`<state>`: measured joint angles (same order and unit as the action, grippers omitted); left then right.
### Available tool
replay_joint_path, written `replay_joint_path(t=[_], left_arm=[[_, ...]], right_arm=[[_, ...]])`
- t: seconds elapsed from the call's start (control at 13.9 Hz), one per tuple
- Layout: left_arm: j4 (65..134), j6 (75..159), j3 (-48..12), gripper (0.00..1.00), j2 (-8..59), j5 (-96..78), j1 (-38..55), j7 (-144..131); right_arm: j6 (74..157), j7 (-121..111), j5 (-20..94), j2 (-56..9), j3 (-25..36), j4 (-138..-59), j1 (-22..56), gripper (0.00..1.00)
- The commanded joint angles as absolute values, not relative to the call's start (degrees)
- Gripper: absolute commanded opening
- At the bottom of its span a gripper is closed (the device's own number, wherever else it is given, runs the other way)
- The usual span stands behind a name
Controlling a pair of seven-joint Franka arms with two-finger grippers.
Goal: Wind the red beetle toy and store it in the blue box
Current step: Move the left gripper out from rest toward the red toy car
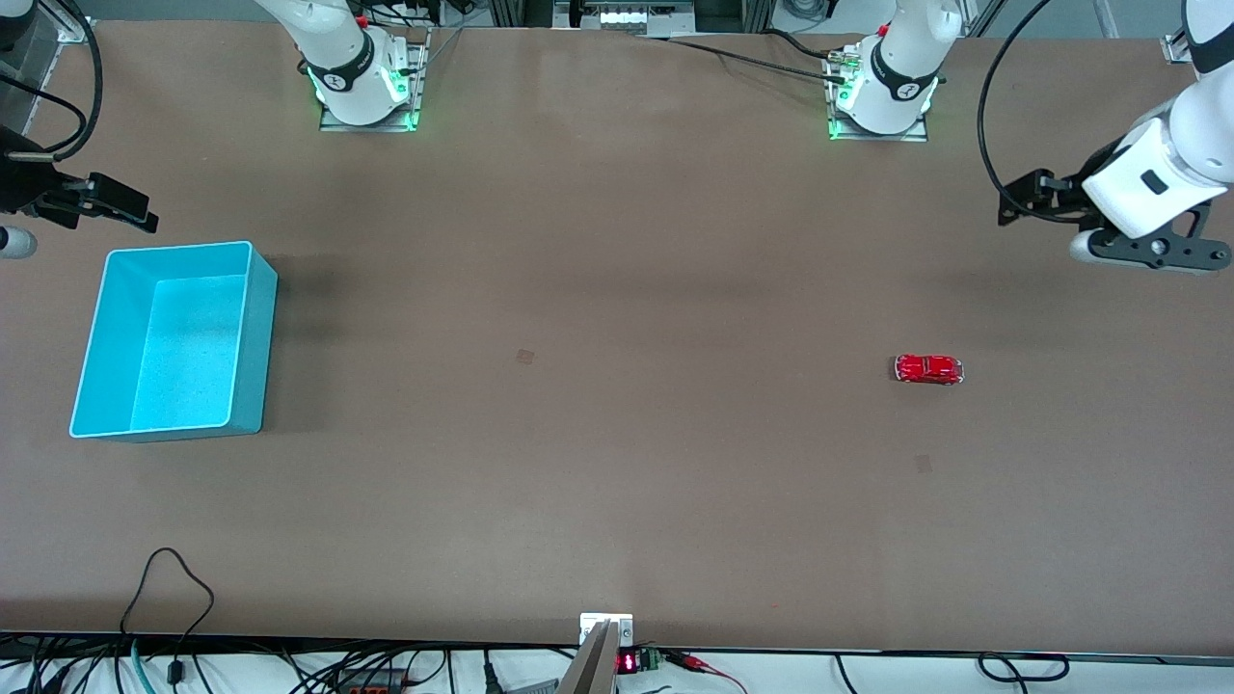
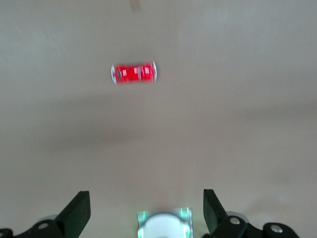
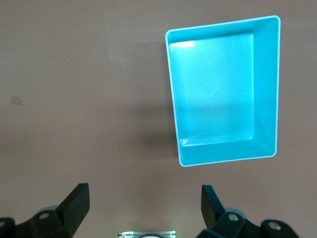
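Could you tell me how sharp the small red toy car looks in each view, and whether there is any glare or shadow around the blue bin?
Front view: tiny glossy red beetle toy car crisp, with small highlights. Left wrist view: it is smeared and soft. Right wrist view: light cyan-blue plastic bin sharp, a bright glare patch in one floor corner, a soft shadow on the brown table beside it.

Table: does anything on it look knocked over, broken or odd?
Nothing stands out. The car sits on its wheels toward the left arm's end; the box stands upright and empty toward the right arm's end.
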<state>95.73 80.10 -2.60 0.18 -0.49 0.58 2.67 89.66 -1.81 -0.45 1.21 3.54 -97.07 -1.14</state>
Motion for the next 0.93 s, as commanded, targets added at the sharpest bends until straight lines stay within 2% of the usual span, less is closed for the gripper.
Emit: replay_joint_path(t=[0.0, 0.14, 0.43, 0.65, 0.86], left_arm=[[94.4, 73.1, -2.7, 1.0, 2.6, -0.2, 0.9, 3.2], [95.2, 71.3, -2.7, 1.0, 2.7, -0.2, 0.9, 8.7], [97.7, 72.9, -2.6, 1.0, 3.9, 1.6, -0.3, 32.6], [104.1, 82.2, -2.6, 1.0, 3.3, 4.7, -1.0, 47.7], [112.1, 98.1, -2.5, 1.0, 3.5, 5.1, -3.6, 63.1]], right_arm=[[88.9, -1.1, -0.3, 1.7, 3.4, -96.7, -1.0, 1.0], [88.9, -1.1, -0.3, 1.7, 3.3, -96.7, -0.9, 1.0], [88.9, -1.1, -0.3, 1.7, 3.3, -96.7, -0.9, 1.0], [88.9, -1.1, -0.3, 1.7, 3.3, -96.7, -0.8, 1.0], [88.9, -1.1, -0.2, 1.7, 3.3, -96.7, -0.8, 1.0]])
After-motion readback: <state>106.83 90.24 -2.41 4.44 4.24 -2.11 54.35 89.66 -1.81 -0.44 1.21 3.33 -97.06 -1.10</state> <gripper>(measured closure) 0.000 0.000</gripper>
